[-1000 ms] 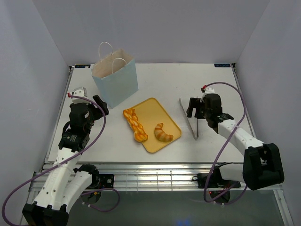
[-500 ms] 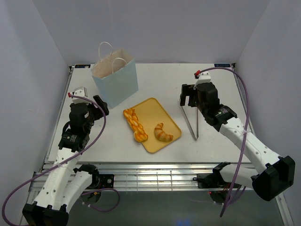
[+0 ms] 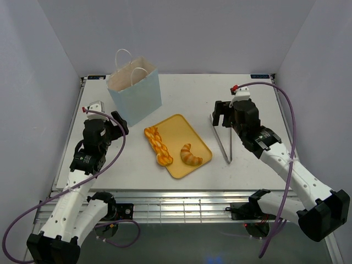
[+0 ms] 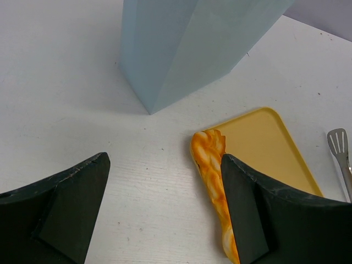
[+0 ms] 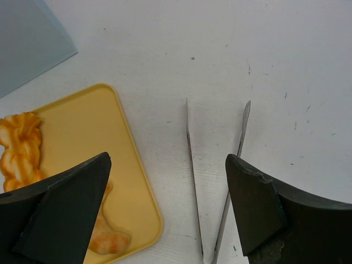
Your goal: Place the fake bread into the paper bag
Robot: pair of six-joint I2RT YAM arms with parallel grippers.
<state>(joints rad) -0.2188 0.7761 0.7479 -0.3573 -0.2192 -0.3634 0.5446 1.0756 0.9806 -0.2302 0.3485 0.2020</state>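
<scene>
The pale blue paper bag [image 3: 135,91] stands upright at the back left, with its mouth open; it also shows in the left wrist view [image 4: 192,49]. An orange braid [image 3: 158,144] and a croissant [image 3: 191,155] lie on the yellow tray [image 3: 179,129]. My left gripper [image 3: 118,122] is open and empty, left of the tray and near the bag's front corner; the braid [image 4: 212,170] lies by its right finger. My right gripper [image 3: 220,113] is open and empty, above the open end of the metal tongs [image 3: 223,137].
The tongs [image 5: 214,181] lie flat on the white table right of the tray [image 5: 88,126], between my right fingers in the wrist view. The croissant [image 5: 104,231] and braid [image 5: 22,148] show at the left there. Grey walls close in the table.
My right arm has lifted and reached toward the back, from over the tongs' middle to their open end. The tongs, bread and bag have not moved. My left gripper shifted slightly.
</scene>
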